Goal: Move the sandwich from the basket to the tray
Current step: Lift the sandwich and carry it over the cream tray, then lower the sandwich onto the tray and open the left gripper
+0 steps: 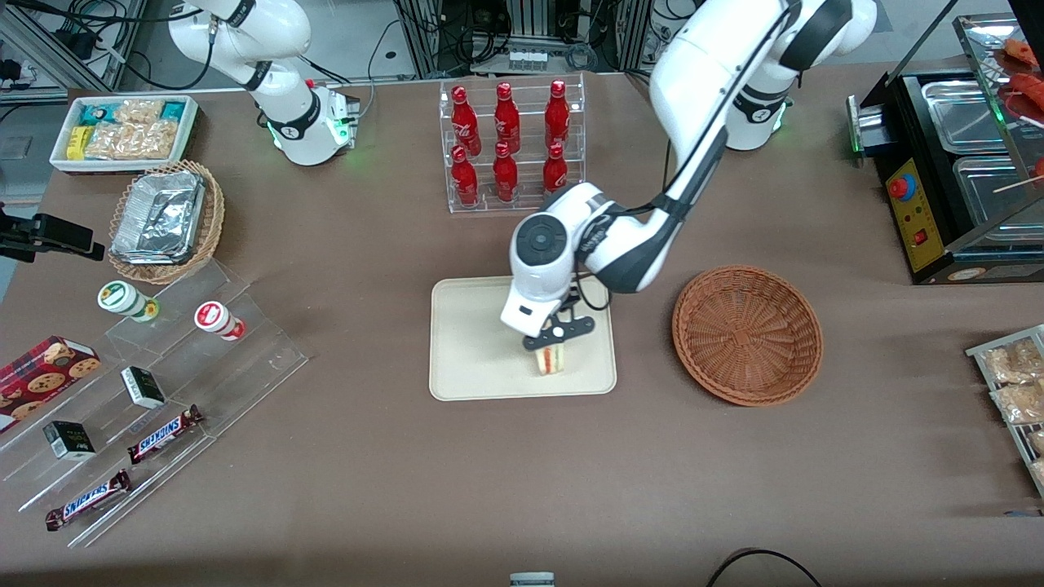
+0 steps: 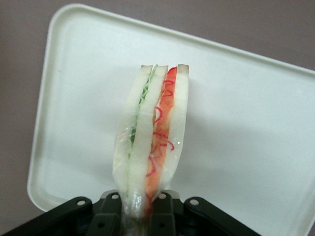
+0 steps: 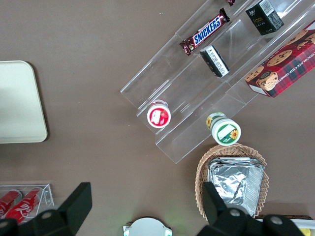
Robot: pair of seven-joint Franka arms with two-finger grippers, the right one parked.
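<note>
Sandwich (image 2: 151, 142) hangs pinched in my gripper (image 1: 558, 332), fingers (image 2: 165, 209) clamped on its wrapped end, low over the tray (image 1: 465, 342), basket (image 1: 747, 333) empty. Next I judge: lower, release.

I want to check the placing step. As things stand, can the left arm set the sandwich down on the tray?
Probably yes. The gripper is over the tray, shut on the sandwich. The tray surface around the sandwich looks bare, and the basket stands apart beside the tray, so nothing seems to block the way down.
</note>
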